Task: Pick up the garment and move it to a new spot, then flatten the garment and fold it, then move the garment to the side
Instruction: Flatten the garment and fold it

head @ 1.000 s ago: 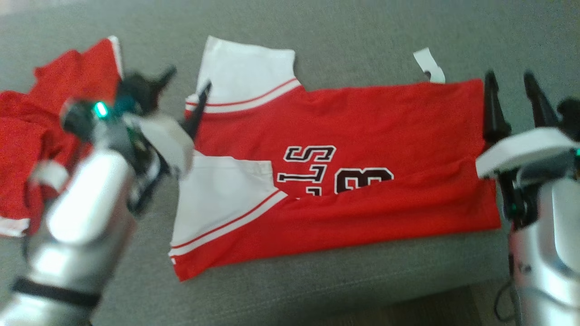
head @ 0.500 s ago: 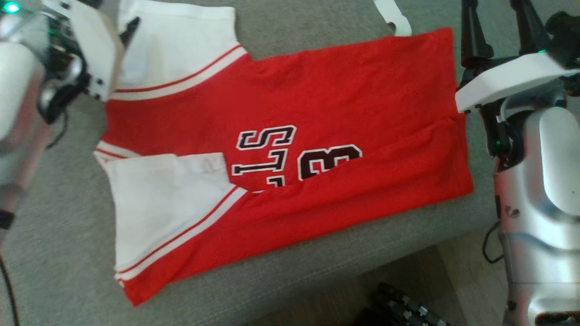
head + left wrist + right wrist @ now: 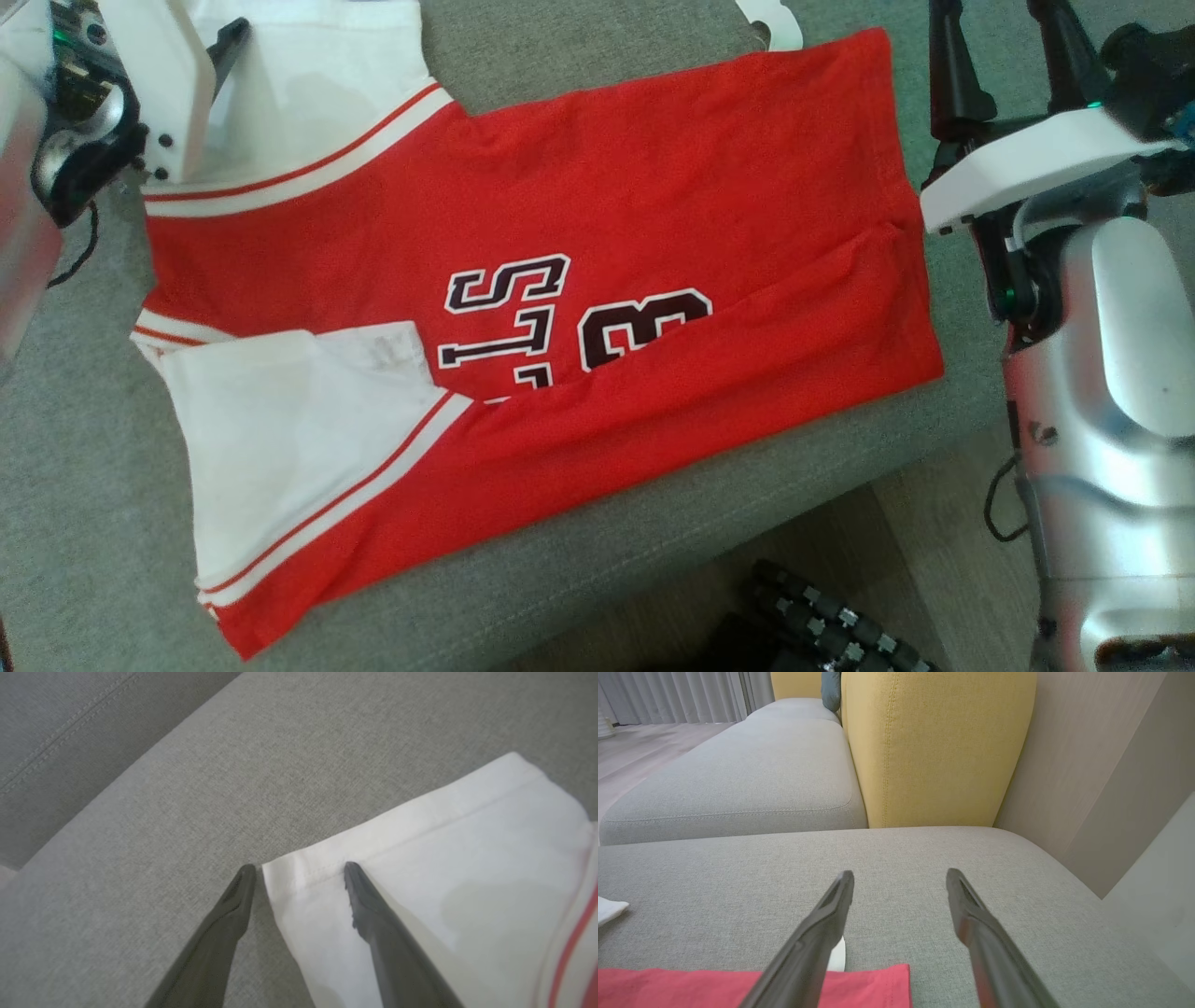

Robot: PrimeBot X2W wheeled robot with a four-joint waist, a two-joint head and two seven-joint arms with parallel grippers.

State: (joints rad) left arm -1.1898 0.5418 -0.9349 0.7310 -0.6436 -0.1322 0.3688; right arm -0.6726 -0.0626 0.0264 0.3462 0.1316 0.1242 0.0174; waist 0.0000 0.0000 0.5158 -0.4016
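Observation:
The garment (image 3: 597,187) is a red jersey with white sleeves and dark lettering, lying spread on the grey sofa seat (image 3: 84,485), its near long edge folded over. My left gripper (image 3: 227,39) is open at the far sleeve. In the left wrist view its two fingers (image 3: 299,868) straddle the corner of that white sleeve (image 3: 444,868), just above the fabric. My right gripper (image 3: 999,23) stands open just off the hem's far corner. In the right wrist view the gripper (image 3: 900,876) has nothing between its fingers, and the red hem corner (image 3: 873,984) lies under its left finger.
A small white tag (image 3: 770,19) lies by the hem's far corner. The seat's front edge (image 3: 747,541) drops to the wooden floor, where the robot's dark base (image 3: 822,625) shows. A yellow back cushion (image 3: 934,746), another grey seat (image 3: 738,774) and a wall panel (image 3: 1087,765) lie beyond.
The head camera has turned, shifting the whole picture left and up; the red pile at left has left the frame. My left gripper has come down and over to the far sleeve's corner. Both grippers stay open.

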